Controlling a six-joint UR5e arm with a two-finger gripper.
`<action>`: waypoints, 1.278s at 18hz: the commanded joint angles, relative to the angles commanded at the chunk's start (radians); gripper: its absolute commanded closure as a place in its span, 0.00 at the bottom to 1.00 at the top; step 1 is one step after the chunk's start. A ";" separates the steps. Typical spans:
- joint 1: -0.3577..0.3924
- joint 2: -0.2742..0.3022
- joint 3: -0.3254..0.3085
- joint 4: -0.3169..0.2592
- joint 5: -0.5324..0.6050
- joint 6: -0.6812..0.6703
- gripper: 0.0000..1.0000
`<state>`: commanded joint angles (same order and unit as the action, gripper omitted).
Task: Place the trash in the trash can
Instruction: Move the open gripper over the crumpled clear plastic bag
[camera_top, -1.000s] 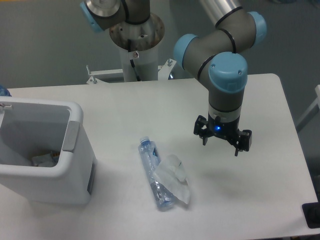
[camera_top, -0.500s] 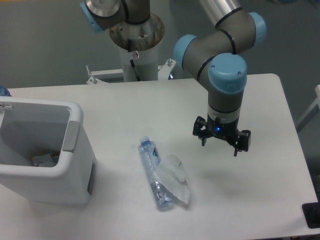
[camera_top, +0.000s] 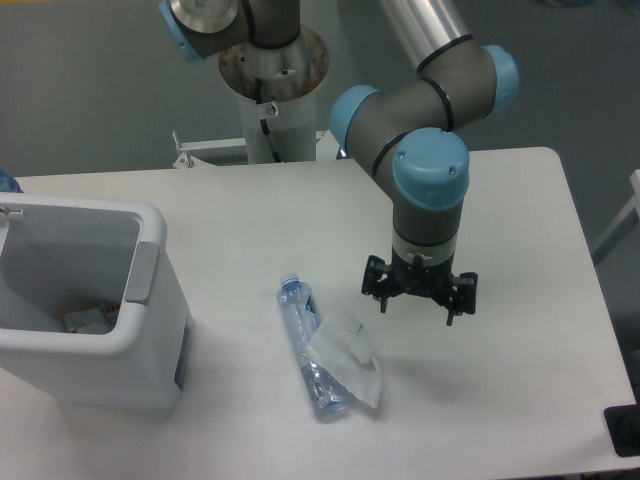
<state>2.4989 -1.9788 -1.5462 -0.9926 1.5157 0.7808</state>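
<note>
A crushed, blue-tinted clear plastic bottle (camera_top: 303, 340) lies on the white table, cap end pointing away from the camera. A crumpled whitish translucent wrapper (camera_top: 349, 355) rests over its right side and lower half. The white trash can (camera_top: 150, 340) with a grey side panel stands at the left edge; some scraps show at its bottom. My gripper (camera_top: 417, 301) hangs open above the table, just right of and slightly behind the wrapper, holding nothing.
The arm's base column (camera_top: 273, 90) rises behind the table at the back centre. A dark object (camera_top: 624, 430) sits at the table's front right corner.
The gripper has shifted left and a little toward the camera, closer to the wrapper and bottle. The trash and the can have not moved.
</note>
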 joint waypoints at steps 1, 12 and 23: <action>-0.011 -0.006 -0.002 0.017 -0.005 -0.003 0.00; -0.058 -0.028 -0.008 0.111 0.069 0.009 0.00; -0.075 -0.075 0.003 0.104 0.077 0.020 0.00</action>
<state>2.4237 -2.0540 -1.5432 -0.8882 1.5923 0.8007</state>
